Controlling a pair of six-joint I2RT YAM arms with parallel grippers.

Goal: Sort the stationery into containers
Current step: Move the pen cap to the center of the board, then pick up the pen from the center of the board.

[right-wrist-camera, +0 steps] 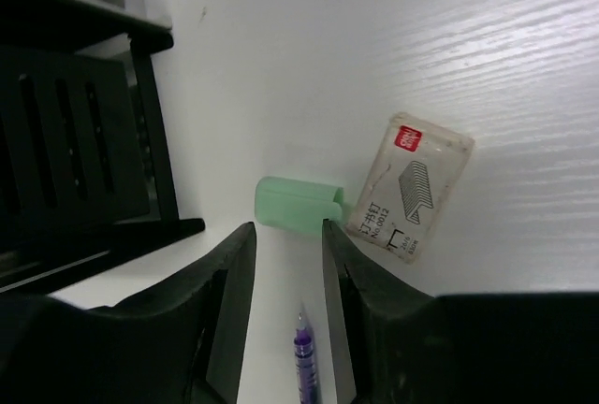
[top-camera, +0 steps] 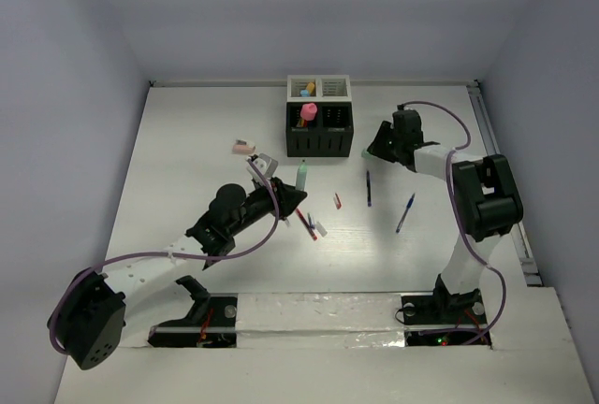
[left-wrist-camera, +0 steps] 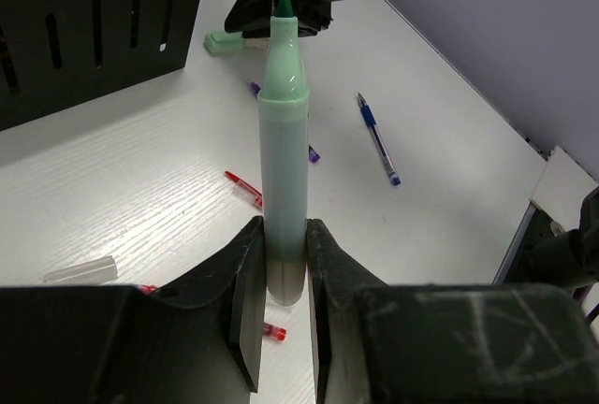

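My left gripper [left-wrist-camera: 284, 231] is shut on the lower end of an uncapped pale green marker [left-wrist-camera: 284, 142], which sticks up between the fingers. From above, that marker [top-camera: 301, 177] is held in front of the joined black container [top-camera: 321, 133] and white container [top-camera: 319, 89], with the left gripper [top-camera: 296, 194] in front of it. My right gripper [right-wrist-camera: 285, 236] stands open over the table, its tips just short of a green cap [right-wrist-camera: 298, 205]. A purple pen [right-wrist-camera: 305, 357] lies clear of its fingers. From above, the right gripper [top-camera: 376, 152] is to the right of the black container.
A small staple box [right-wrist-camera: 412, 189] lies beside the green cap. A blue pen [top-camera: 404, 212], a dark pen [top-camera: 369, 188], red pieces [top-camera: 337, 201] and a red pen [top-camera: 306, 224] lie mid-table. A pink item [top-camera: 243, 146] is at the left. Markers stand in the containers.
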